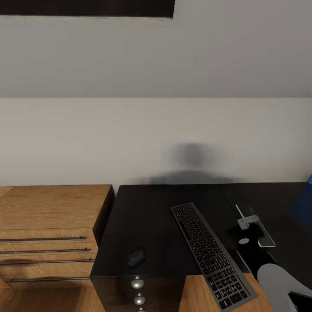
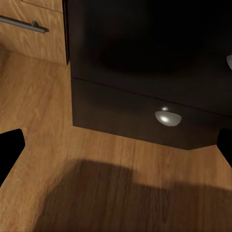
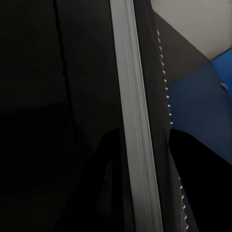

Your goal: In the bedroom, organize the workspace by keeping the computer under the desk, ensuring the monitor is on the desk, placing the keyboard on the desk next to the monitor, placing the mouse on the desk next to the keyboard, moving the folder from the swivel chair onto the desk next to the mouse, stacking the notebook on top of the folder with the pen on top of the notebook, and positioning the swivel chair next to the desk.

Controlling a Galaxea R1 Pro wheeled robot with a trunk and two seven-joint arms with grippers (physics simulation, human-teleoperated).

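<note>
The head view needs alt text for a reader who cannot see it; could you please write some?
A black desk against a pale wall holds a slim dark keyboard lying at a slant, its near end jutting past the front edge, and a small dark mouse near the front left corner. A light wooden dresser stands left of the desk.

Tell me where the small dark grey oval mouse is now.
In the head view, the small dark grey oval mouse lies near the front left corner of the long black desk, left of the slim dark grey keyboard.

From my feed the desk (image 1: 151, 216) looks smooth matte black. Dresser (image 1: 52, 216) is grainy wood, and the knobs (image 1: 137, 284) are shiny metal.
</note>
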